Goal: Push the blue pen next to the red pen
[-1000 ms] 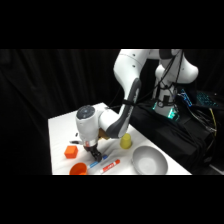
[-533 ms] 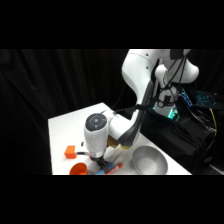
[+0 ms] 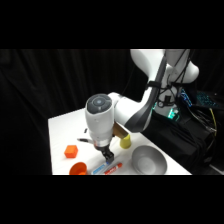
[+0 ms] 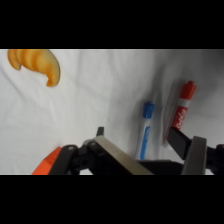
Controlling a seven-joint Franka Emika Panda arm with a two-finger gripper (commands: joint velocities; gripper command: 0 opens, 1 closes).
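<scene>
We have the two-fingered black tool [image 4: 150, 155] low over the white worktop [image 4: 100, 100], its fingers spread and holding nothing, because the job is a push, not a lift, so we judge a finger is meant to nudge sideways. The slim white-barrelled blue pen [image 4: 145, 130] lies just ahead of the tool between its fingers, and the thicker red-capped red pen [image 4: 182, 107] lies just beyond, alongside and near, not touching. Our white arm [image 3: 102, 117] reaches down steeply, wrist near upright, with an orange croissant-shaped toy [image 4: 37, 62] well off to the far side.
</scene>
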